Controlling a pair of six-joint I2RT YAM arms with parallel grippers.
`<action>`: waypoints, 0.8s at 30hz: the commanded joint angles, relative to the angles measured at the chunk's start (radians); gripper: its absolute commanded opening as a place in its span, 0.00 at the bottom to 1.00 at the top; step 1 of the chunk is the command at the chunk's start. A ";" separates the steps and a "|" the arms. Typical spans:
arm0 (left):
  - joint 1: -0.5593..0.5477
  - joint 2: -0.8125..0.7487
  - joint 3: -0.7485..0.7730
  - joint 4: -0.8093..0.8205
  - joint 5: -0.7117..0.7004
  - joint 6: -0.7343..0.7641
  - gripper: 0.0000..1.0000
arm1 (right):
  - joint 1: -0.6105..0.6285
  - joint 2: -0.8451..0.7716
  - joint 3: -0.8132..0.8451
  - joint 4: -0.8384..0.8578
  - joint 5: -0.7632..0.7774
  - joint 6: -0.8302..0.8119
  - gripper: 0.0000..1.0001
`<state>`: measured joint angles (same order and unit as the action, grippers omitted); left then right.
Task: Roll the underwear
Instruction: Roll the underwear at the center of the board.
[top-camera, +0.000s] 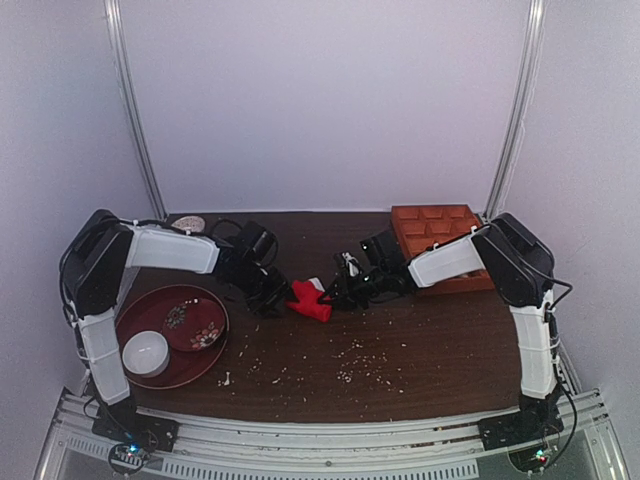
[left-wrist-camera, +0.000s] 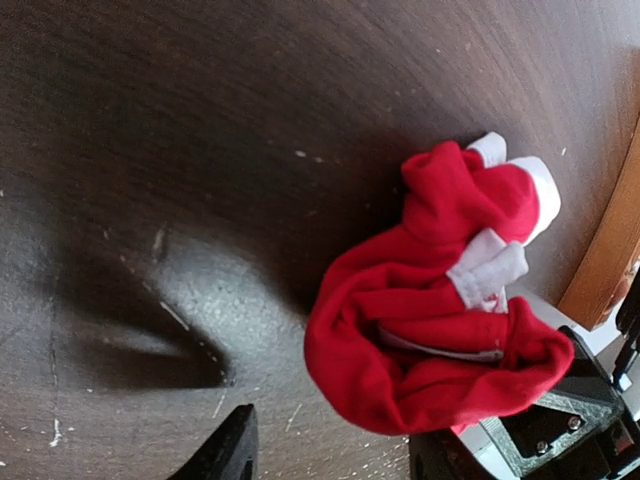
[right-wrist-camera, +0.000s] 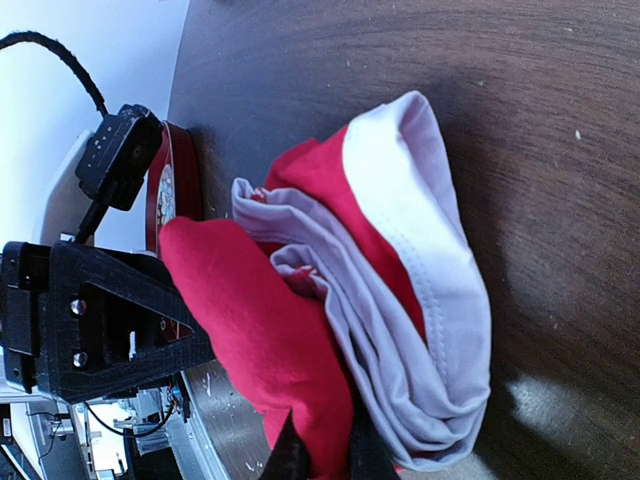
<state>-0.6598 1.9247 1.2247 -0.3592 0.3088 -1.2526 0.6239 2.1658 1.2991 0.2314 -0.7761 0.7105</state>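
Nearest, toward the left: a red tray (top-camera: 140, 312) carrying a white bowl (top-camera: 146, 353) and a small patterned dish (top-camera: 192, 325), well apart from the work, presumably to stay out of the way. Strewn over the dark table (top-camera: 450, 350): pale crumbs (top-camera: 355, 352), of no use to the rolling.

Mid-table, between the two arms: the underwear (top-camera: 310, 298), bunched into a loose red bundle with white waistband folds curling around one side. Partly rolled, by the look of it, yet slack and lopsided, not a tight cylinder. Resting on the wood or raised slightly off it: impossible to tell.

At the bundle's right end, the right gripper (right-wrist-camera: 325, 455): clamped shut on a red fold, most likely as an anchor, to stop that end from unwinding. At the left end, the left gripper (left-wrist-camera: 335, 452): jaws spread wide, nothing pinched, bare wood visible in the gap, the cloth's edge just beside one jaw. Judged a stance for taking a fresh hold, to tuck or turn the loose side. Main risk: soft layers springing open under a single pinch; better to close on the outer white band than on one red layer.

Farther back, on the right: an orange-brown compartment tray (top-camera: 432, 232), partly behind the right arm. Farthest, at the left by the back wall: a small round speckled object (top-camera: 187, 223), too small to identify.
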 joint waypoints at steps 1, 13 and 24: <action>-0.010 -0.015 -0.041 0.074 -0.029 -0.070 0.52 | -0.004 0.016 -0.003 -0.068 0.031 -0.019 0.00; -0.011 -0.009 -0.168 0.436 -0.035 -0.171 0.53 | -0.002 0.003 -0.021 -0.081 0.028 -0.032 0.00; -0.012 0.002 -0.208 0.559 -0.027 -0.189 0.54 | -0.003 0.003 -0.019 -0.081 0.024 -0.036 0.00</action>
<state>-0.6689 1.9251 1.0206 0.1196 0.2916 -1.4372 0.6231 2.1658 1.2987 0.2203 -0.7738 0.6899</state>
